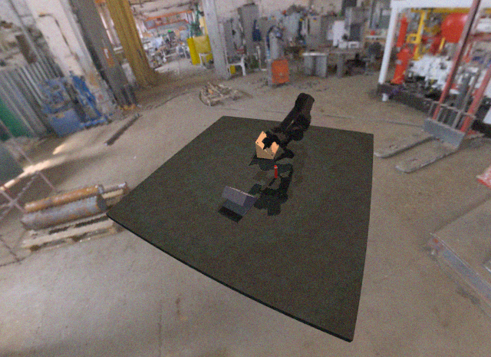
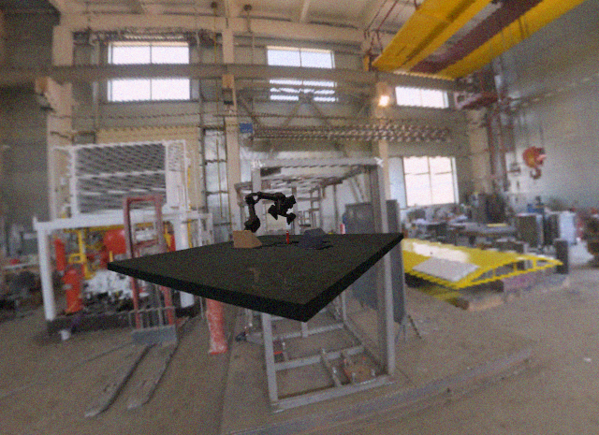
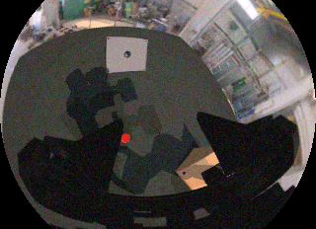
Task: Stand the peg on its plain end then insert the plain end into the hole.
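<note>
The red cylindrical peg (image 1: 275, 172) (image 2: 287, 238) (image 3: 125, 138) stands upright and unheld on the dark desk (image 1: 301, 258) (image 2: 208, 276) (image 3: 44, 101), apart from the sloped panel (image 1: 238, 196) (image 2: 314, 239) (image 3: 118, 62), out before its holed face. That panel is pale grey and flat-faced, tilted, with one round dark hole near the middle, unfilled.
</note>
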`<state>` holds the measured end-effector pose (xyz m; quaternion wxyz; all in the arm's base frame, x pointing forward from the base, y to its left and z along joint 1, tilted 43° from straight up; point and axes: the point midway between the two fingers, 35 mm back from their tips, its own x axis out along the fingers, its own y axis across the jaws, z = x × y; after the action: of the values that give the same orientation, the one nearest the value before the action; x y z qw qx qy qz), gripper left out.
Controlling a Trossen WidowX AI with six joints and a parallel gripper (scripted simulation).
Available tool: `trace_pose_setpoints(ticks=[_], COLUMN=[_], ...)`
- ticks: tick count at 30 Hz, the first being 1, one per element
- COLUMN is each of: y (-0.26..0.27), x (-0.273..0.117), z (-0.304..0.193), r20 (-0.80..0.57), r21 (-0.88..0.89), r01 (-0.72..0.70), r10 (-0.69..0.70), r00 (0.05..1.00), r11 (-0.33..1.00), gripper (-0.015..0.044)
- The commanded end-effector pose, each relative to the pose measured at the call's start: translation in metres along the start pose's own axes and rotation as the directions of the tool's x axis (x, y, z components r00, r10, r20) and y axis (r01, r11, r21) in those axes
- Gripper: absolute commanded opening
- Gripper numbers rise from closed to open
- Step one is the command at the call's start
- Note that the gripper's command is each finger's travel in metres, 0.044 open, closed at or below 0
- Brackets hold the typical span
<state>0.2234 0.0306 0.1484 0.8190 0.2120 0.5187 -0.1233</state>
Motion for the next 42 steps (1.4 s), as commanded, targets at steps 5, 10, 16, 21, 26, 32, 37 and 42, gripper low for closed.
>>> trace_pose_setpoints(ticks=[5, 10, 16, 21, 26, 32, 37, 42], y=[0.002, 0.005, 0.010, 0.015, 0.022, 0.024, 0.025, 0.031], x=[0.008, 0.011, 0.012, 0.010, 0.008, 0.007, 0.008, 0.018], z=[-0.006, -0.008, -0.009, -0.006, 0.002, 0.006, 0.004, -0.005], r20=[-0.207, -0.333, -0.477, -0.564, -0.616, -0.623, -0.623, -0.623], r21=[-0.023, -0.009, 0.041, 0.118, 0.222, 0.256, 0.251, 0.212], r01=[-0.034, -0.080, -0.163, -0.239, -0.312, -0.332, -0.337, -0.372], r10=[0.029, 0.073, 0.163, 0.263, 0.381, 0.417, 0.417, 0.418], r00=[0.978, 0.940, 0.864, 0.782, 0.689, 0.661, 0.661, 0.661], r11=[0.999, 0.997, 0.986, 0.964, 0.924, 0.908, 0.908, 0.904], gripper=[0.0440, 0.0440, 0.0440, 0.0440, 0.0440, 0.0440, 0.0440, 0.0440])
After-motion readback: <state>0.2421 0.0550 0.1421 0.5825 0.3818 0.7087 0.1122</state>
